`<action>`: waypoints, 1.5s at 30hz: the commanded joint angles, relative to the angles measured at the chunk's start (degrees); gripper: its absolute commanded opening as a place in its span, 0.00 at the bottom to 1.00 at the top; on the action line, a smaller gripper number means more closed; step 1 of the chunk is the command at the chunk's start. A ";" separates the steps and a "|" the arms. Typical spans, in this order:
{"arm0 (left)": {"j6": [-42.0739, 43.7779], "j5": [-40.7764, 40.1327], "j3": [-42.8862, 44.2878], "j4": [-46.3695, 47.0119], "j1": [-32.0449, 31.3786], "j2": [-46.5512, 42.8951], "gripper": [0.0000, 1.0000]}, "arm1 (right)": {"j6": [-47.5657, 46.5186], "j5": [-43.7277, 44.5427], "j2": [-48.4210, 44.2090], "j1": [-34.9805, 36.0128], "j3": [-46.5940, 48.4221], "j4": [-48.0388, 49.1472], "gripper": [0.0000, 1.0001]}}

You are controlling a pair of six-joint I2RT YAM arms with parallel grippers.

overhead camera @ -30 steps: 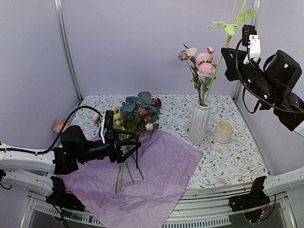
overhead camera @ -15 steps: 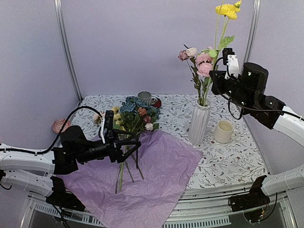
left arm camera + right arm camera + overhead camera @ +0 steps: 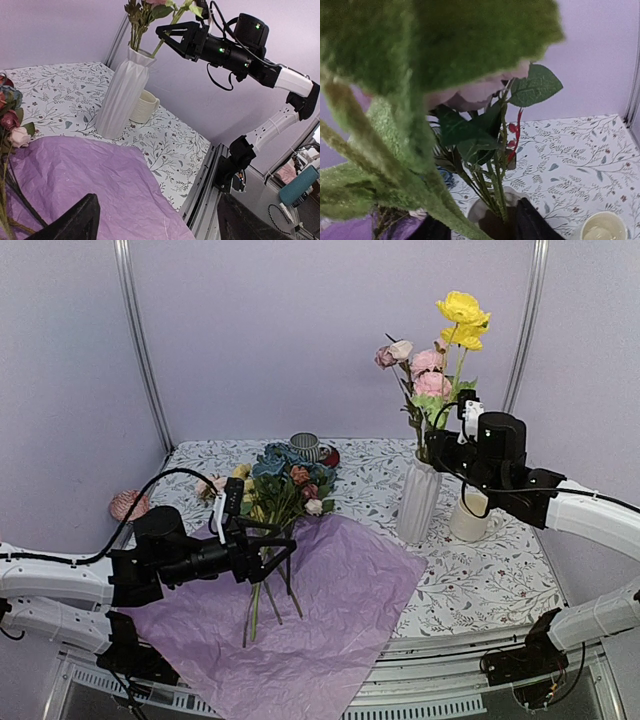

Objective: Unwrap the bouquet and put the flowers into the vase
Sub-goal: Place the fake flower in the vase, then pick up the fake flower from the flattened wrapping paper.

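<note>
- Purple paper (image 3: 330, 610) is lying flat and open, so your unwrapping is done
- pink roses (image 3: 432, 375) and a tall yellow flower (image 3: 462, 310) stand in the vase (image 3: 420, 500), but most flowers (image 3: 285, 480) are heaped at the paper's far edge
- your right gripper (image 3: 438, 445) sits just above the vase mouth, jaws apart, yellow stem loose between
- left gripper (image 3: 280, 552) hangs wide open over the heap's stems, holding nothing

White tubes and black joints make up my left arm (image 3: 50, 576) and right arm (image 3: 590, 512); black cable (image 3: 165, 476) loops, small green lights (image 3: 257, 26) glow.
</note>
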 commanded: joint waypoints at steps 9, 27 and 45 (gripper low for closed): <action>-0.82 -2.63 1.02 -3.00 -0.38 -0.50 0.92 | -2.93 5.21 -5.04 -0.36 0.57 -0.96 0.84; -3.74 -9.42 0.86 -8.72 -0.27 -2.82 0.98 | -7.50 -20.09 -13.30 0.39 6.03 -4.96 0.99; -3.37 -15.29 -0.05 -20.11 0.31 -11.49 0.98 | 17.80 -38.69 -5.81 9.84 12.05 16.21 0.99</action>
